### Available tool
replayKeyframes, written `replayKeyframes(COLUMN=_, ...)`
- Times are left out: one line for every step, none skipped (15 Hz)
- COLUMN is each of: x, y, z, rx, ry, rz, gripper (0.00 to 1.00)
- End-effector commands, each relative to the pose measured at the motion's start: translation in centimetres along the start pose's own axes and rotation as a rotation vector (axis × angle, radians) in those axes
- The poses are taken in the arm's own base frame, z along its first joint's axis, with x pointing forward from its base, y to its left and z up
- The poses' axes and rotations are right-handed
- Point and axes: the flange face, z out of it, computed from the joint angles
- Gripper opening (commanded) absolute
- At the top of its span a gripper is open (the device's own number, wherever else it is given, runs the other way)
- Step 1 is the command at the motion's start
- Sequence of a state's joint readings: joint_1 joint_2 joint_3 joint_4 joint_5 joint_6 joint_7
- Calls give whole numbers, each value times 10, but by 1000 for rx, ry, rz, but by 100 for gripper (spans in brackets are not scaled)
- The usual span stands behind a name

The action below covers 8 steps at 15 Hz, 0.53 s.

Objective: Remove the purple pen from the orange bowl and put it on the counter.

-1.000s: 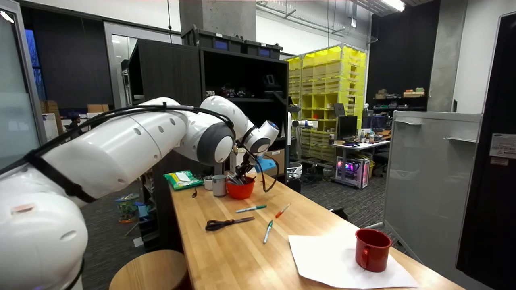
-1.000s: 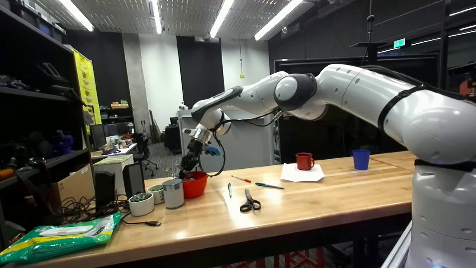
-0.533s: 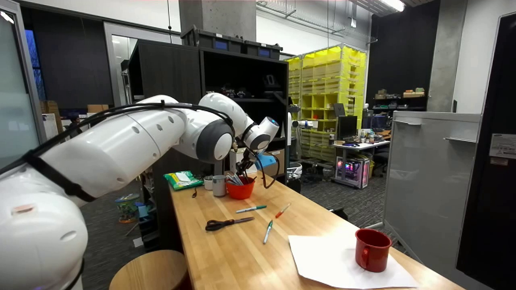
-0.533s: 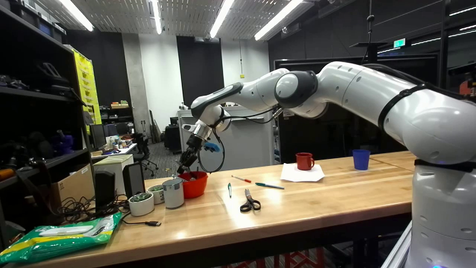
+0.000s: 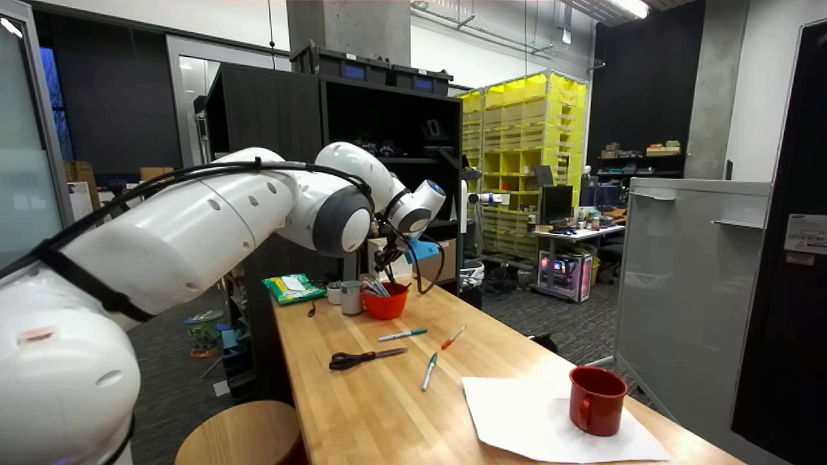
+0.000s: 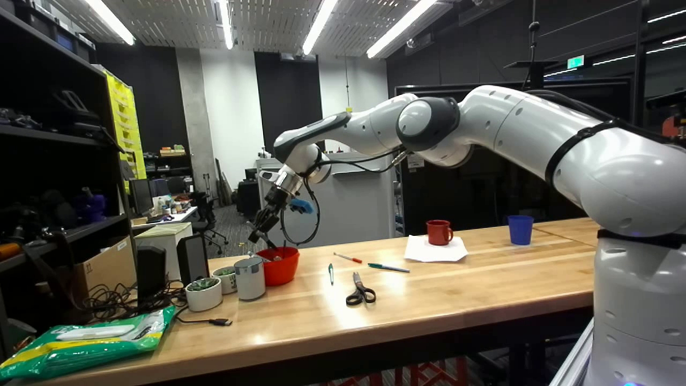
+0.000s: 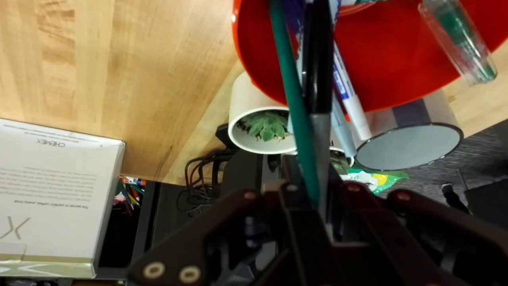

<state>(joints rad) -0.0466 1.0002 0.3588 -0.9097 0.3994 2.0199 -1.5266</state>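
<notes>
The orange bowl (image 5: 386, 309) holds several pens at the far end of the wooden counter (image 5: 362, 413). It also shows in an exterior view (image 6: 283, 273) and at the top of the wrist view (image 7: 389, 71). A purple pen (image 7: 293, 16) shows only in part, behind a teal pen (image 7: 291, 83) and a black-and-grey pen (image 7: 317, 75). My gripper (image 7: 311, 169) is shut around the upper ends of those two pens, whose lower parts reach into the bowl. In both exterior views the gripper (image 5: 386, 261) (image 6: 257, 233) is above the bowl's rim.
A grey canister (image 6: 250, 279) and potted plants (image 6: 203, 294) stand beside the bowl. Scissors (image 6: 360, 291) and several loose pens lie on the counter. A red mug (image 6: 439, 232) stands on white paper (image 6: 423, 252), with a blue cup (image 6: 520, 230) beyond. A white box (image 7: 51, 198) shows in the wrist view.
The gripper has risen out of the bowl in both exterior views. A dark pen now spans from the gripper into the bowl. The bowl has not moved.
</notes>
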Motion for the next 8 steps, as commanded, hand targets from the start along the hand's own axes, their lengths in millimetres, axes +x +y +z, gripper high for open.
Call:
replayKeyframes(x=19, y=-8, z=-10, rx=17, ry=49, rz=8, gripper=4)
replayKeyframes(x=21, y=-8, z=-10, rx=17, ry=56, rz=8, gripper=4)
replayKeyframes(x=23, y=-9, z=-10, rx=16, ry=63, rz=11, gripper=4)
replayKeyframes(x=25, y=-10, z=-10, rx=16, ry=67, rz=12, gripper=4)
replayKeyframes(x=26, y=-11, z=-10, rx=17, ry=69, rz=15, gripper=4)
replayKeyframes(x=26, y=-11, z=-10, rx=16, ry=72, rz=16, gripper=4)
replayKeyframes(x=27, y=-11, z=-10, rx=15, ry=74, rz=17, gripper=4)
replayKeyframes(x=27, y=-12, z=-10, rx=14, ry=76, rz=19, gripper=4)
